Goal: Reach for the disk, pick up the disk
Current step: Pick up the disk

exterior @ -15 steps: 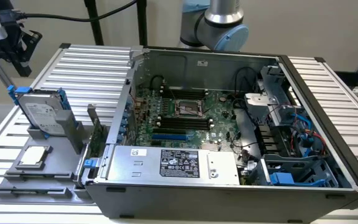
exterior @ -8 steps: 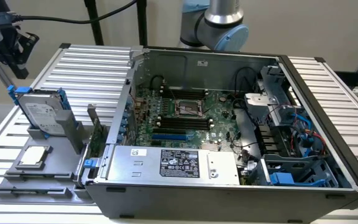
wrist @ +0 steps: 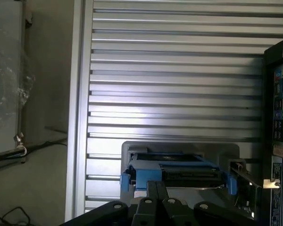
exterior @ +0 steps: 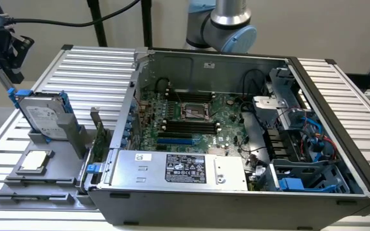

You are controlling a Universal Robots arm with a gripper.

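Gripper (wrist: 155,186): at the exterior view's far left, near the top edge of the disk but apart from it; its fingers lie together, with nothing between them.
Disk (exterior: 42,114): stands upright on its edge in a grey holder (exterior: 69,134) on the counter (exterior: 88,70).
Computer case (exterior: 236,120): open, just beside the holder, toward the exterior view's right.
Progress: I judge the reach partly done; grasp and lift are not yet done.

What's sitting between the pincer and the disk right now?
Nothing visible. The pincer hangs above the disk, which stands upright in its grey holder on the exterior view's left; the gap between them is bare.
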